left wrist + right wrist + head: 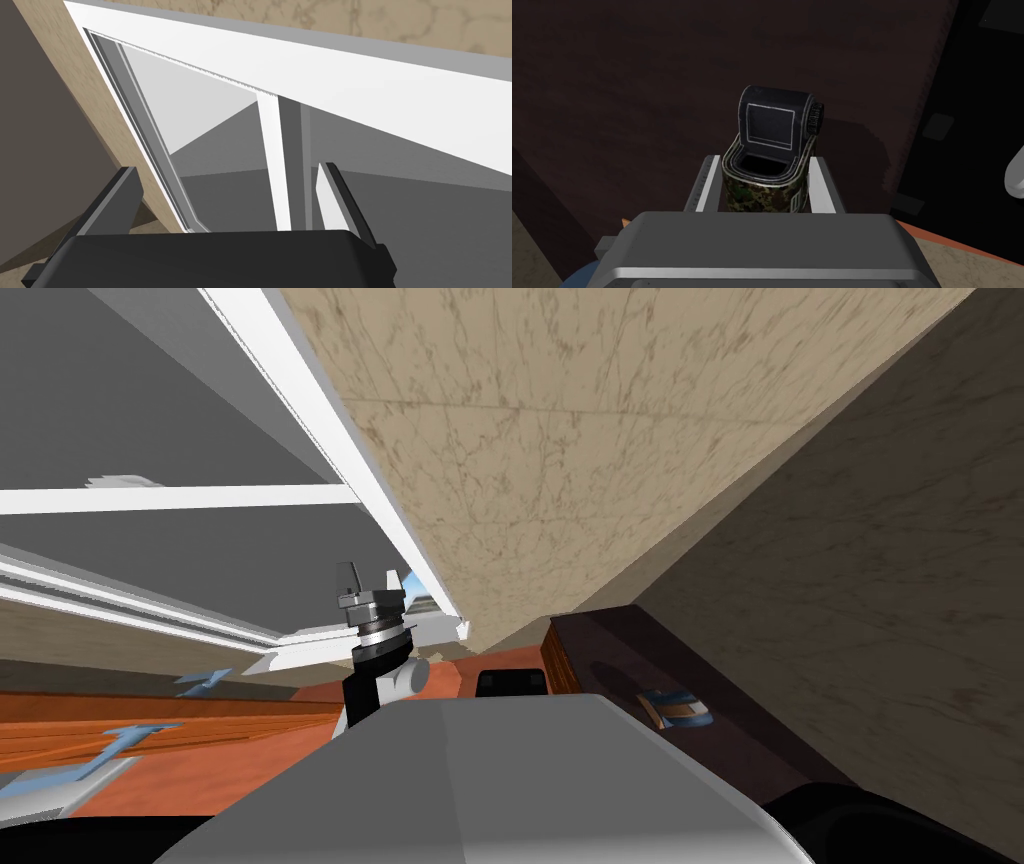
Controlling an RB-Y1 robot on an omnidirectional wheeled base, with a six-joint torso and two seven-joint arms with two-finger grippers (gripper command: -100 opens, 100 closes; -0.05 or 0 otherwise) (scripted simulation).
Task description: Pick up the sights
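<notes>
The sights are a small boxy unit with a camouflage body, a dark hood with a square window and a ribbed knob on one side. My right gripper is shut on them, its two light fingers pressing the camouflage sides. Behind them lies a dark brown tabletop, where their shadow falls. I cannot tell whether they rest on it or hang above it. My left arm is raised in the middle of the head view, and the left gripper is open with nothing between its fingers.
In the head view, the dark brown table stands to the right against a beige marbled wall. A blue and brown object lies on it. An orange wooden floor spreads to the left. A black area borders the table.
</notes>
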